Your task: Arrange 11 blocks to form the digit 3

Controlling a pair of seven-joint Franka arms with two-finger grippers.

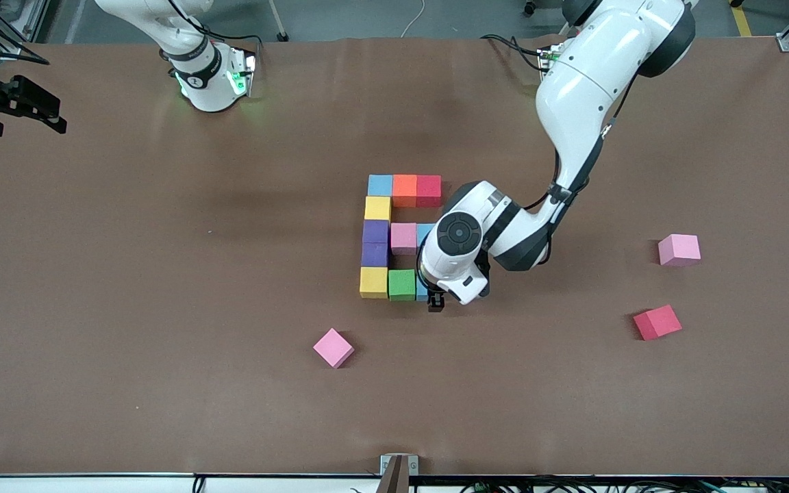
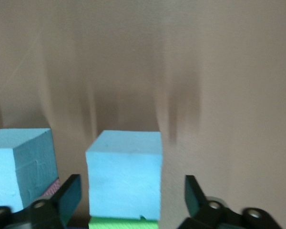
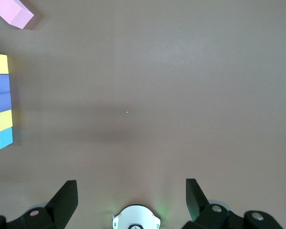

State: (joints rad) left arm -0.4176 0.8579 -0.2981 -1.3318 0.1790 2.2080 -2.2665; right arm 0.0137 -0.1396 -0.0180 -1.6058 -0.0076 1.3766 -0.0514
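The digit 3 figure of touching blocks lies mid-table: blue (image 1: 380,185), orange (image 1: 405,190) and red (image 1: 429,190) in the row farthest from the camera, then a column of yellow (image 1: 377,207), two purple (image 1: 374,242) and yellow (image 1: 373,281). A pink block (image 1: 403,237) and a half-hidden blue one (image 1: 425,233) form the middle row. A green block (image 1: 401,284) sits in the nearest row. My left gripper (image 2: 128,193) is low and open around a blue block (image 2: 125,174) beside the green one, with gaps on both sides. My right gripper (image 3: 130,191) waits open above bare table.
Three loose blocks lie apart from the figure: a pink one (image 1: 333,347) nearer the camera, and another pink (image 1: 679,249) and a red (image 1: 657,322) toward the left arm's end. The left arm's wrist (image 1: 459,236) hangs over the figure's open side.
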